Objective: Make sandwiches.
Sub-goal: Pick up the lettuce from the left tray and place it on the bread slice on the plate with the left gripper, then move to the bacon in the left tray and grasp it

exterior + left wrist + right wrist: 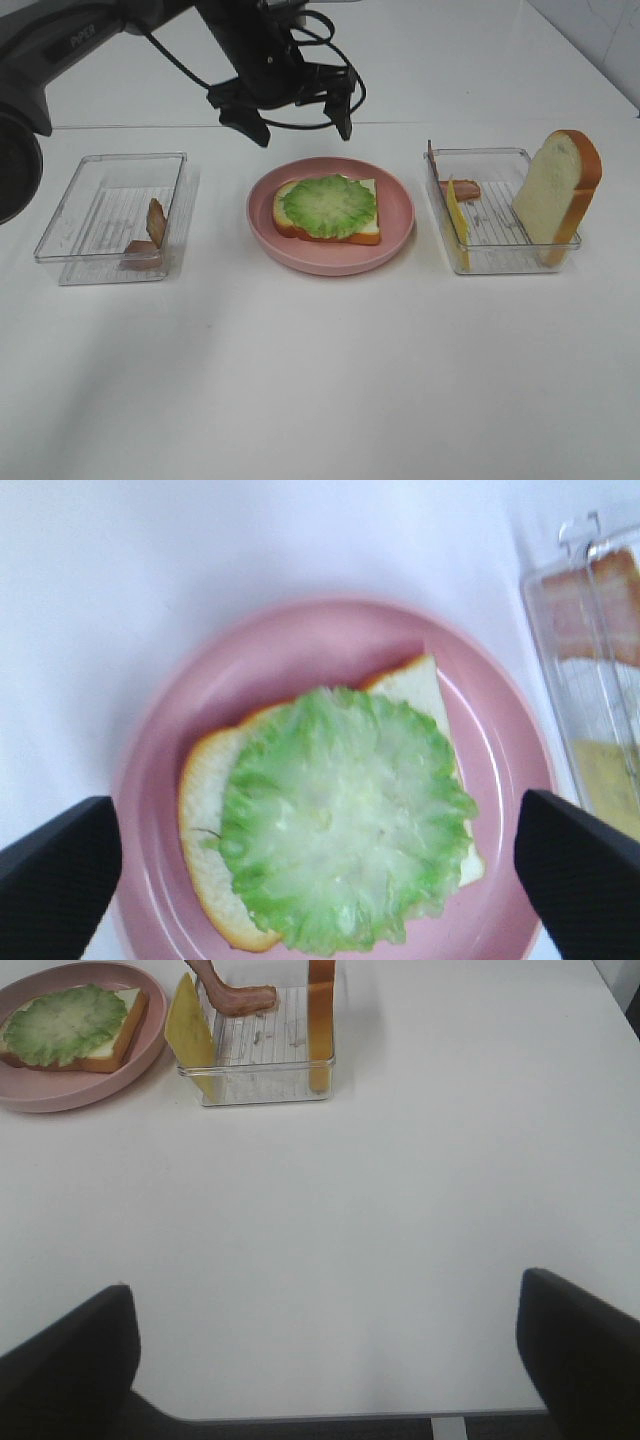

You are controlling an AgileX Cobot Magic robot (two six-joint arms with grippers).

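Note:
A bread slice (366, 232) with a green lettuce leaf (328, 205) on it lies on the pink plate (395, 235) at the table's middle. My left gripper (298, 118) is open and empty, hovering above the plate's far rim; its wrist view shows the lettuce (345, 815) and bread (205, 785) between its fingertips (55, 875). The right tray (495, 240) holds an upright bread slice (555, 190), a yellow cheese slice (457, 220) and a bacon strip (462, 189). My right gripper (325, 1360) is open and empty over bare table near the front edge, out of the exterior view.
A clear tray (100, 215) at the left holds two brownish pieces of food. The right wrist view shows the right tray (262, 1075), the cheese (188, 1022) and the plate (150, 1045) far off. The table's front edge (330, 1418) lies close under the right gripper.

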